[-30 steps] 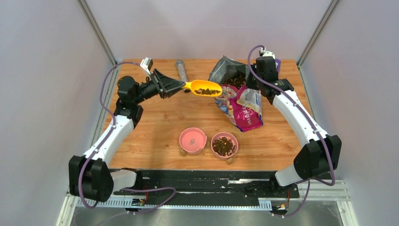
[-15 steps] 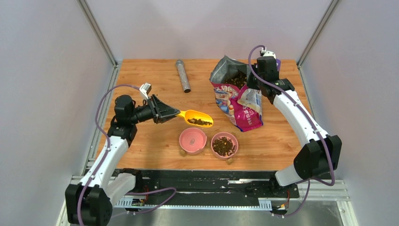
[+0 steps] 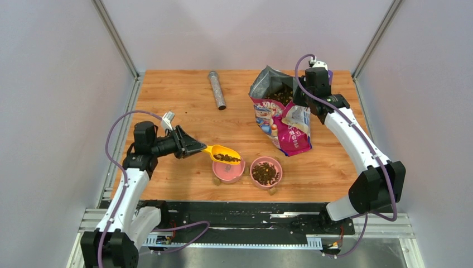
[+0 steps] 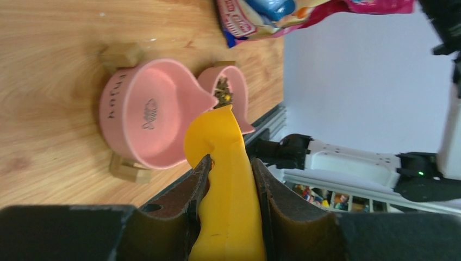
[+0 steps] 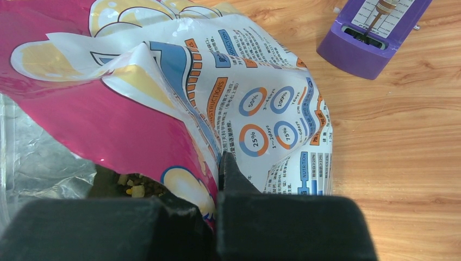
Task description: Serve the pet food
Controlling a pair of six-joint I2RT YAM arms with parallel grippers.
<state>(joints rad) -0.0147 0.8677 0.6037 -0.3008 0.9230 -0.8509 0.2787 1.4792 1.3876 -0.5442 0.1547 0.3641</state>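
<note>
My left gripper (image 3: 196, 148) is shut on the handle of a yellow scoop (image 3: 225, 154) loaded with dark brown pet food (image 3: 227, 158). The scoop hangs over the empty left pink bowl (image 3: 228, 173). In the left wrist view the scoop (image 4: 224, 163) sits between my fingers above that bowl (image 4: 144, 111). The right pink bowl (image 3: 265, 172) holds a heap of kibble. My right gripper (image 3: 301, 99) is shut on the rim of the open pink pet food bag (image 3: 281, 117), with kibble showing inside (image 5: 128, 185).
A grey cylinder (image 3: 216, 89) lies at the back of the wooden table (image 3: 178, 111). A purple device (image 5: 372, 32) stands behind the bag near the back right corner. Both bowls rest on small wooden feet near the front edge.
My left arm has carried the loaded scoop from beside the bag's mouth forward and down to over the left bowl. The right arm and the bag have stayed put.
</note>
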